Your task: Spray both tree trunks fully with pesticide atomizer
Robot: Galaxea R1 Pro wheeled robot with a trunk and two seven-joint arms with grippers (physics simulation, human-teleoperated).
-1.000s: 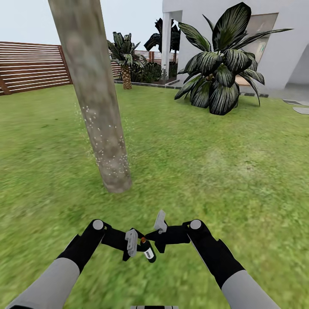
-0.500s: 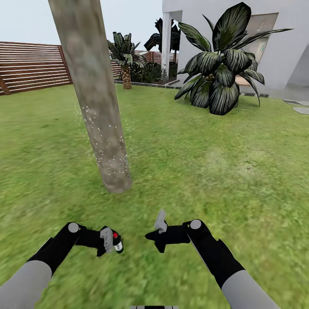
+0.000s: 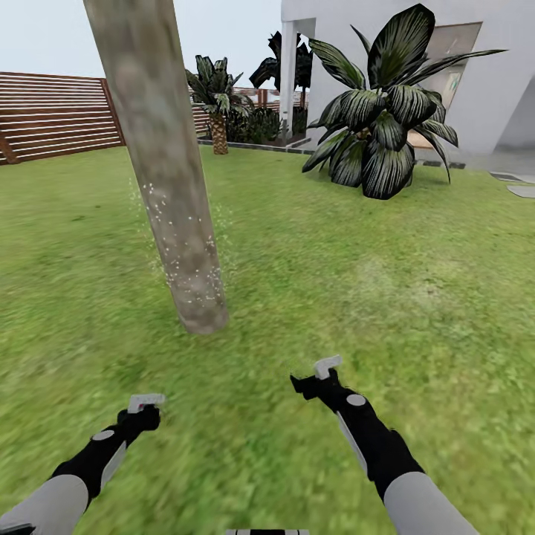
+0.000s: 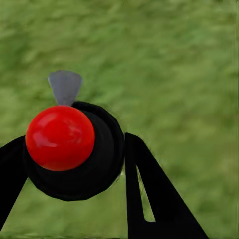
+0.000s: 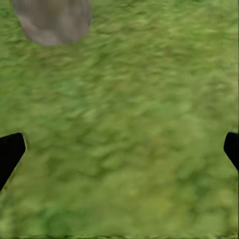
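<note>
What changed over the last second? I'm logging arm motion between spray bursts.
Both arms drew apart: the left gripper, shut on the pesticide atomizer, swung out toward the robot's left, its dot still red; the right gripper, open and empty, turned to point ahead. The tree trunk, its white pesticide specks and the lawn stayed as they were.

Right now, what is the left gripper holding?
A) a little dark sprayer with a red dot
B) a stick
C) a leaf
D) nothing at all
A: in the left wrist view, the atomizer, dark and round with a bright red dot, sits between the left gripper's black fingers over the grass.
</note>
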